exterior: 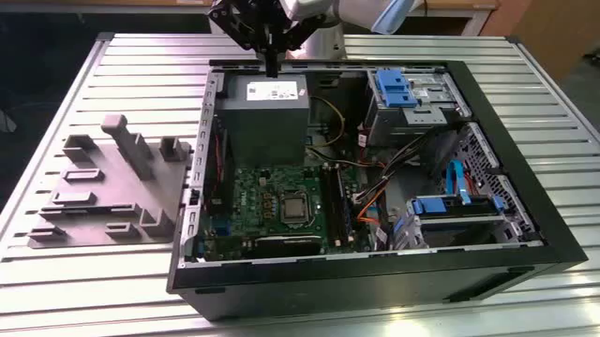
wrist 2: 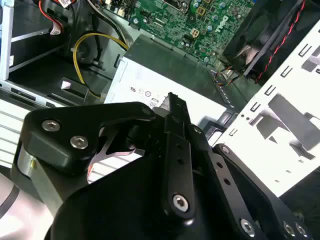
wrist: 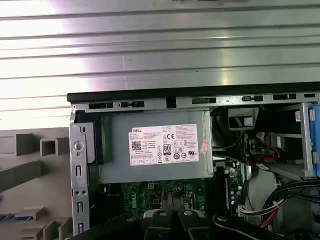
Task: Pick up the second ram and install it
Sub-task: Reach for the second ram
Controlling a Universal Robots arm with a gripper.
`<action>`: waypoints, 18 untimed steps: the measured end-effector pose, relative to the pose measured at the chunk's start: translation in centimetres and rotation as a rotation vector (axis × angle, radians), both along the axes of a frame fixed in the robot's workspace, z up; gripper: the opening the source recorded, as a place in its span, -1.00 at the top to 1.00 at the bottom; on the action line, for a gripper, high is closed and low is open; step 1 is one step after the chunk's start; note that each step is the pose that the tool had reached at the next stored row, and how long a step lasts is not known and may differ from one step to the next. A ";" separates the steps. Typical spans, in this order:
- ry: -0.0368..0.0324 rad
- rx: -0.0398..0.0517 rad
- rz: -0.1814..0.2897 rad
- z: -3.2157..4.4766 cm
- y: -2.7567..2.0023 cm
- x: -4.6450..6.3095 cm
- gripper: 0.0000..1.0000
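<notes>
Nearest us in the open computer case [exterior: 375, 270] lies the green motherboard [exterior: 258, 196], and beyond it the grey power supply [exterior: 265, 123]. Beside the case, on the exterior view's left, a grey holder [exterior: 103, 189] sits on the slatted table [exterior: 94, 281]. A thin blue strip [wrist: 7, 217] on the holder may be the memory stick, but we cannot tell. Farthest, the gripper [exterior: 272, 69] hangs over the power supply's far edge, its fingers [wrist 2: 172, 107] pressed together with nothing visible between them.
</notes>
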State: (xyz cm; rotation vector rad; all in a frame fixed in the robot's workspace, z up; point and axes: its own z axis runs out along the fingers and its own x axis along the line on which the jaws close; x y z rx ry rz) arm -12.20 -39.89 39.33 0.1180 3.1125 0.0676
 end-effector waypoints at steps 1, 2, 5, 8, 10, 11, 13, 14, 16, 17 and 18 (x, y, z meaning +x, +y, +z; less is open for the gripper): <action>0.0000 0.0000 0.000 0.00 0.00 0.0 0.80; 0.0000 0.0000 0.000 0.00 0.00 0.0 0.80; 0.0000 0.0000 0.000 0.00 0.00 0.0 0.80; 0.0000 0.0000 0.000 0.00 0.00 0.0 0.80; 0.0000 0.0000 0.000 0.00 0.00 0.0 0.80; 0.0000 0.0000 0.000 0.00 0.00 0.0 0.80; 0.0000 0.0000 0.000 0.00 0.00 -0.1 0.80; 0.0000 0.0001 0.000 -0.01 0.00 -0.2 0.80; 0.0000 0.0005 0.000 -0.01 0.00 -0.4 0.80; -0.0001 0.0007 0.000 -0.02 0.00 -0.6 0.80; -0.0001 0.0008 0.000 -0.02 0.00 -0.8 0.80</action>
